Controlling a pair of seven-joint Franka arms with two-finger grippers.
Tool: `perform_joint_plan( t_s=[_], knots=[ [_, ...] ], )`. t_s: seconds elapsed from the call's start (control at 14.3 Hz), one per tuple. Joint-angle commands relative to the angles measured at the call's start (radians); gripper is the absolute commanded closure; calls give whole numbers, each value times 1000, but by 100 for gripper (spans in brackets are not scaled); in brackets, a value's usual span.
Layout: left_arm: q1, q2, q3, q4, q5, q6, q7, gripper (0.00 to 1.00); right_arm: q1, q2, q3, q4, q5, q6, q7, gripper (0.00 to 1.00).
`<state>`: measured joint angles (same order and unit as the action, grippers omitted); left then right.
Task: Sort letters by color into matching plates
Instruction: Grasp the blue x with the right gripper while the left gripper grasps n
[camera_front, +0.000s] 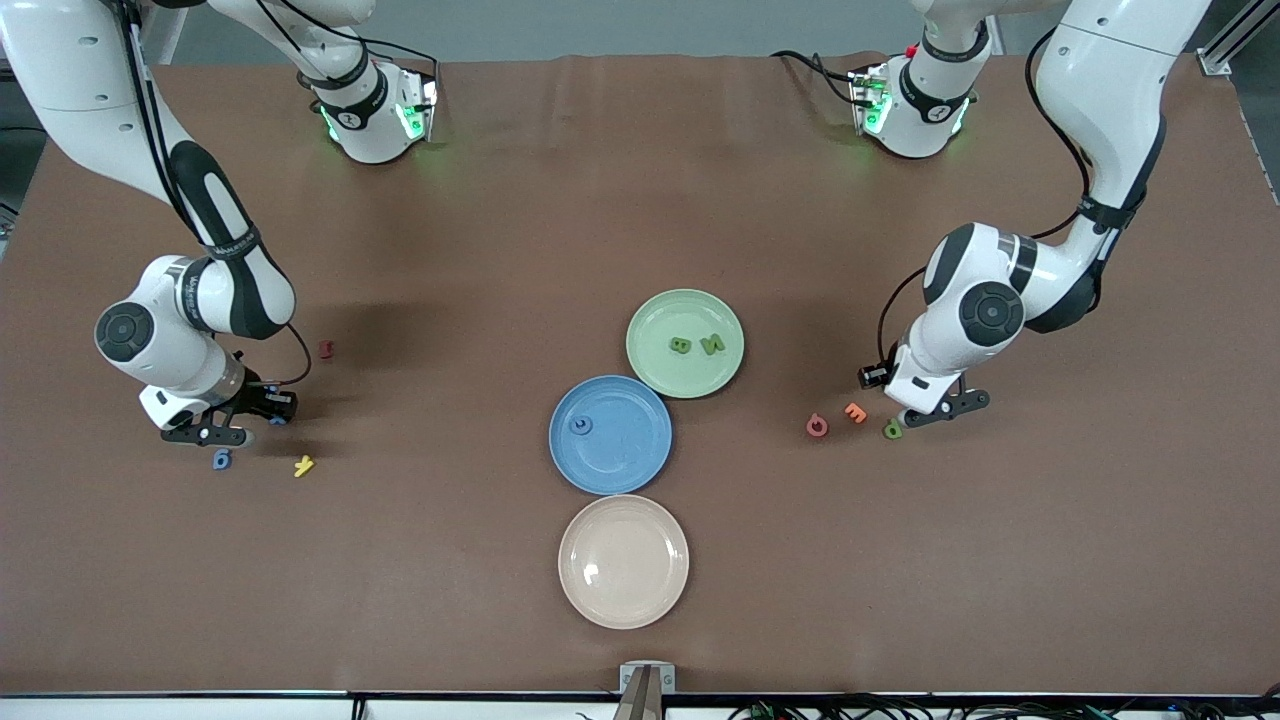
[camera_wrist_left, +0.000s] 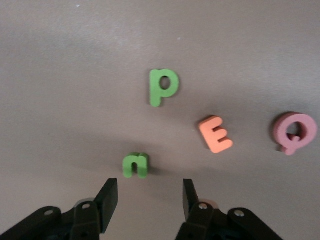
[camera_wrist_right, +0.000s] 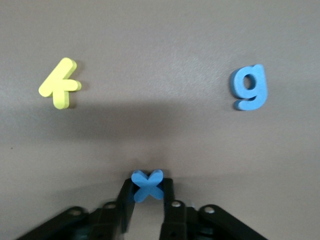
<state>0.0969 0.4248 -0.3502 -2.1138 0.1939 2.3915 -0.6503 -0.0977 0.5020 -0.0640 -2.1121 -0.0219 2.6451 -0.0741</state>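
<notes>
My right gripper (camera_wrist_right: 147, 189) is shut on a blue letter x (camera_wrist_right: 147, 185), low at the table (camera_front: 272, 418) toward the right arm's end. A blue g (camera_wrist_right: 249, 88) (camera_front: 221, 459) lies loose close by. My left gripper (camera_wrist_left: 150, 192) (camera_front: 918, 412) hangs open, low over the table, just short of a green n (camera_wrist_left: 135, 165). A green p (camera_wrist_left: 162, 87) (camera_front: 892, 430) lies a little past the n. The light green plate (camera_front: 660, 320) holds two green letters (camera_front: 681, 345). The blue plate (camera_front: 620, 462) holds one blue letter (camera_front: 580, 425).
A yellow letter (camera_front: 303, 465) and a dark red one (camera_front: 325, 349) lie near my right gripper. An orange E (camera_front: 855, 411) and a pink Q (camera_front: 817, 426) lie beside the green p. A cream plate (camera_front: 623, 585) sits nearest the front camera.
</notes>
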Motion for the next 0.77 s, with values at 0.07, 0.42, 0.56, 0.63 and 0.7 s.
perform_joint_plan(
  t_s=[0.07, 0.42, 0.56, 0.63, 0.7],
  knots=[
    [10, -3, 0, -23, 18, 5, 0, 40, -19, 9, 13, -8, -3, 12, -7, 98],
    [70, 32, -6, -20, 130, 14, 0, 40, -17, 9, 13, -5, -3, 12, -6, 98],
    [70, 43, -7, -17, 130, 44, -8, 40, -16, 9, 13, -5, -3, 10, -6, 98],
    [69, 51, -7, -14, 130, 58, -15, 40, -14, 9, 13, -5, -3, 1, -1, 98],
    [67, 52, -9, -12, 130, 67, -18, 40, -8, 6, 15, -5, -1, -4, 5, 98]
  ],
)
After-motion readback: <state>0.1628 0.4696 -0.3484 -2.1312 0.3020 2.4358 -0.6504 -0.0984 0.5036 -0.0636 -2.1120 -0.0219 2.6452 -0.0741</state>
